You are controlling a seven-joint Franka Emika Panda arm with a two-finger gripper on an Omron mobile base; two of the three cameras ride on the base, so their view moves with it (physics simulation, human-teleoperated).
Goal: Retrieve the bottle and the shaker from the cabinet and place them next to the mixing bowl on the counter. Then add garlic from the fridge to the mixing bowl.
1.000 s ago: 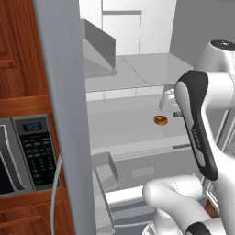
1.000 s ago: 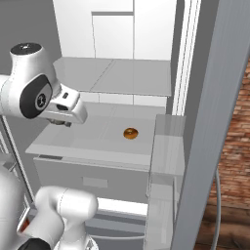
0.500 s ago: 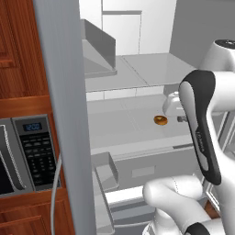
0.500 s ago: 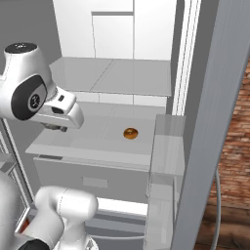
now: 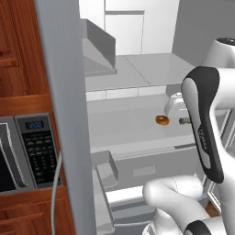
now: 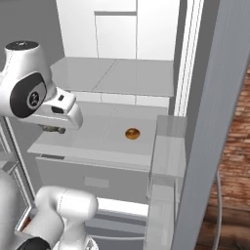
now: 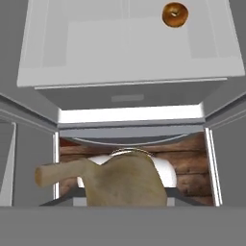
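A pale tan garlic point(image 7: 122, 182) bulb with a stubby stem looms large at the bottom of the hand view and covers the fingertips; my gripper is shut on it. The gripper point(image 6: 52, 129) hangs in front of the open fridge point(image 6: 97, 141), at the middle of its white shelf. In the left base view the gripper point(image 5: 183, 120) peeks out beside my dark forearm, over the shelf's right end. The fridge point(image 7: 120, 48) shelf lies ahead of the hand. The bottle, shaker, cabinet, mixing bowl and counter are out of view.
An orange-brown ring-shaped food item point(image 5: 161, 120) point(image 6: 132, 133) point(image 7: 175, 14) lies on the shelf. The grey fridge door point(image 5: 64, 92) stands open at left with bins point(image 5: 105, 170); another door point(image 6: 195, 146) at right. A microwave point(image 5: 27, 151) sits beside wooden cabinetry point(image 5: 18, 46).
The hand has drawn back a little and lower from the shelf with the garlic still in it. The ring-shaped item has stayed put.
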